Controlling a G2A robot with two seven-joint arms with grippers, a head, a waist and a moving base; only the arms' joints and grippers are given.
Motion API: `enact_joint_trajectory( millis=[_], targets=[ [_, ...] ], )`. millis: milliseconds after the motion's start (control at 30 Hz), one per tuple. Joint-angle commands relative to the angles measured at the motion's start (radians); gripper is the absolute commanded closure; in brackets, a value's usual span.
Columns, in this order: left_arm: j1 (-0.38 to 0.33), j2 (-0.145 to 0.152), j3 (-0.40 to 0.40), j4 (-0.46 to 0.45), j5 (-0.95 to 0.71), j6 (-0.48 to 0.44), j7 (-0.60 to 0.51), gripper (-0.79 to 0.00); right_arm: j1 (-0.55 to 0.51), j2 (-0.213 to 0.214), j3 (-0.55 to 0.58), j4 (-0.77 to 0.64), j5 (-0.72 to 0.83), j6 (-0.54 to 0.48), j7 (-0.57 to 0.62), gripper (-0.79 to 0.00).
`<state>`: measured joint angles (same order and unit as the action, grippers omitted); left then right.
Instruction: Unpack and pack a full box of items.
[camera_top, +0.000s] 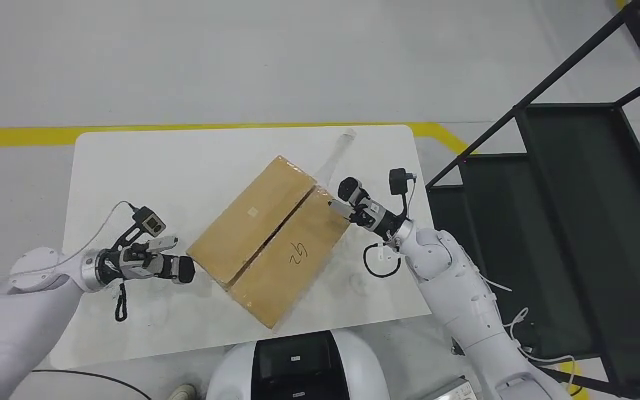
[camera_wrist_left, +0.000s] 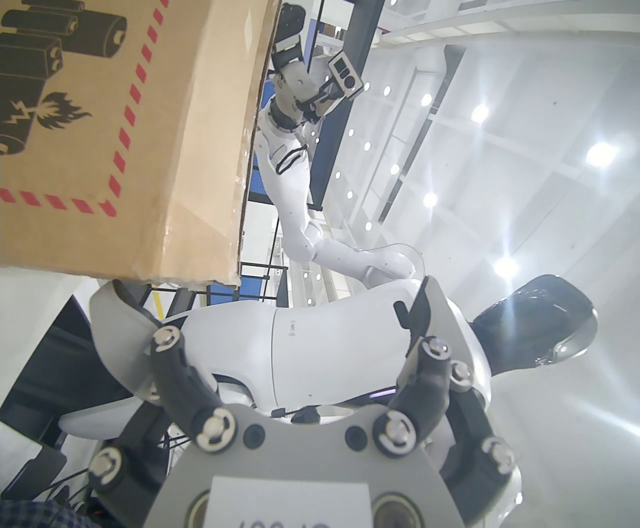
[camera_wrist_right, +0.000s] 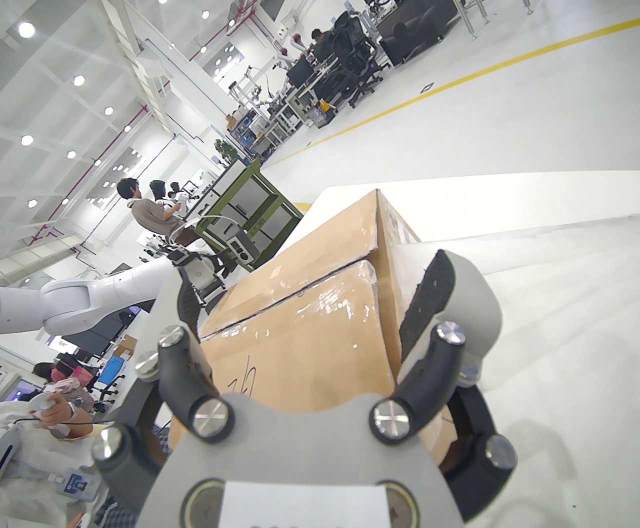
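Cardboard box (camera_top: 268, 238) — red-dashed battery label (camera_wrist_left: 55, 100), handwritten mark | left gripper (camera_top: 183, 268) spread, empty | right gripper (camera_top: 347, 190) spread at box corner

The box (camera_top: 270, 240) lies slantwise across the middle of the table (camera_top: 120, 170), blocking any straight pass between my arms. I have open tabletop beyond it and to its left. My right gripper (camera_wrist_right: 315, 280) is spread around one end of the box, and my left gripper (camera_top: 185, 268) is open near the opposite corner. A black rack crowds the table's right side.
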<state>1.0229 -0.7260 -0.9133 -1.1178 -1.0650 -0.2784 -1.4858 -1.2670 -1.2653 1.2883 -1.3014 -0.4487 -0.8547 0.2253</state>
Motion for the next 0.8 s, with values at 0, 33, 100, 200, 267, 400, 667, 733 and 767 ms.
enact_joint_trajectory(
  millis=[0,33,100,200,267,400,667,733,767],
  targets=[
    [-0.024,-0.015,0.013,0.026,-0.012,0.018,0.009,-0.785,0.0,0.0,0.0,0.0,0.0,0.0,0.0,-0.785],
    [-0.039,-0.024,0.019,0.04,-0.016,0.024,0.022,-0.785,0.0,0.0,0.0,0.0,0.0,0.0,0.0,-0.785],
    [-0.066,-0.042,0.032,0.068,-0.022,0.031,0.048,-0.785,0.0,0.0,0.0,0.0,0.0,0.0,0.0,-0.785],
    [-0.105,-0.066,0.05,0.109,-0.013,0.032,0.085,-0.785,0.0,0.0,0.0,0.0,0.0,0.0,0.0,-0.785],
    [-0.126,-0.079,0.06,0.132,0.003,0.031,0.104,-0.785,-0.005,0.003,0.01,-0.016,-0.015,0.017,-0.002,-0.785],
    [-0.151,-0.097,0.068,0.173,0.035,0.024,0.12,-0.785,-0.04,0.017,0.068,-0.07,-0.036,0.025,-0.005,-0.785],
    [-0.118,-0.089,0.017,0.2,0.099,-0.016,0.14,-0.785,-0.173,0.052,0.167,-0.193,-0.005,0.047,0.131,-0.785],
    [-0.105,-0.083,0.001,0.187,0.116,-0.011,0.151,-0.785,-0.198,0.058,0.175,-0.204,0.007,0.054,0.169,-0.785],
    [-0.099,-0.081,-0.006,0.181,0.124,-0.008,0.162,-0.785,-0.205,0.059,0.176,-0.202,0.015,0.059,0.177,-0.785]
  ],
)
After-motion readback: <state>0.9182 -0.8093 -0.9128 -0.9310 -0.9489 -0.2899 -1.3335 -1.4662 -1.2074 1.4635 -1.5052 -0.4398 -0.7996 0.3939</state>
